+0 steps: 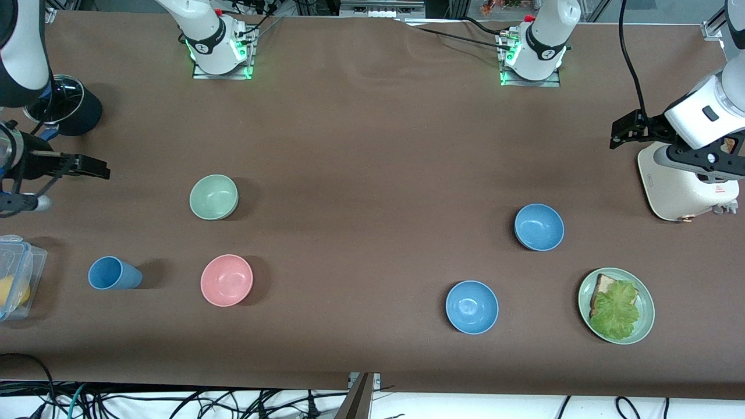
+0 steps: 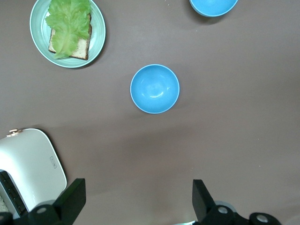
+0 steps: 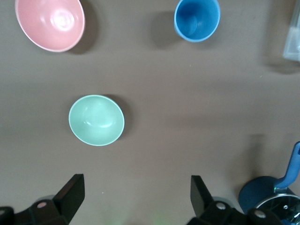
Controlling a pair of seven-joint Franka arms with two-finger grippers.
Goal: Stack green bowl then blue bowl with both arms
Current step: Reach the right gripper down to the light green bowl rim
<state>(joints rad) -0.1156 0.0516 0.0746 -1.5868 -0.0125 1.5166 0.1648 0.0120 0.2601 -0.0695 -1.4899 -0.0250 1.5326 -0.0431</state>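
Observation:
The green bowl (image 1: 213, 197) sits upright on the brown table toward the right arm's end; it also shows in the right wrist view (image 3: 96, 120). Two blue bowls stand toward the left arm's end, one (image 1: 539, 227) farther from the front camera and one (image 1: 472, 306) nearer. The left wrist view shows the farther one (image 2: 154, 89) in full and the nearer one (image 2: 213, 5) cut off at the frame edge. My right gripper (image 1: 93, 167) (image 3: 136, 197) is open and empty over the table's end. My left gripper (image 1: 624, 132) (image 2: 136, 201) is open and empty beside the toaster.
A pink bowl (image 1: 226, 280) and a blue cup (image 1: 113, 273) lie nearer the front camera than the green bowl. A plate (image 1: 647, 302) holds bread and lettuce. A white toaster (image 1: 681, 186), a dark pot (image 1: 64, 105) and a plastic box (image 1: 14, 279) stand at the table's ends.

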